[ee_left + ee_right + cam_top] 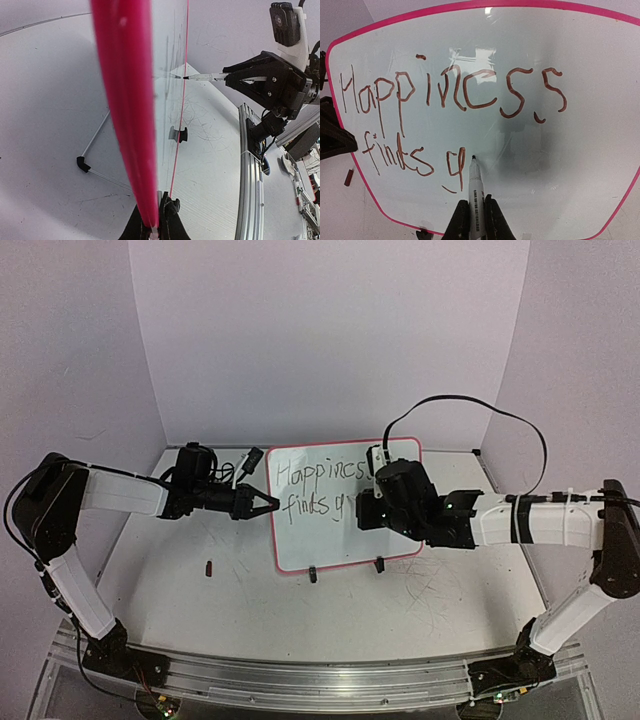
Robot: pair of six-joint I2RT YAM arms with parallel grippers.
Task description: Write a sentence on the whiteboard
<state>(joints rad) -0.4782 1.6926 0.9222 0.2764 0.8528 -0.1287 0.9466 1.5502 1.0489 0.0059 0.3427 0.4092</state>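
Right pincer (pixel 476 212) clamps the marker (pixel 475 180), tip on the whiteboard (pixel 570 165); left pincer (pixel 154 212) grips its edge.

The whiteboard (pixel 560 165) is glossy white with a pink-red frame (pixel 350 37) and black feet (pixel 313 575). The sentence (pixel 312 474) on it is reddish-brown. The marker (pixel 476 192) has a white barrel with black print and a black tip. The left pincer (pixel 265 504) and right pincer (pixel 476 220) are black. The desk (pixel 450 600) is white with grey scribbles.

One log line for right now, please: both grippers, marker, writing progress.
left gripper: shut on whiteboard edge | right gripper: shut on marker | marker tip: at whiteboard beside y | sentence: reads Happiness finds y, unfinished
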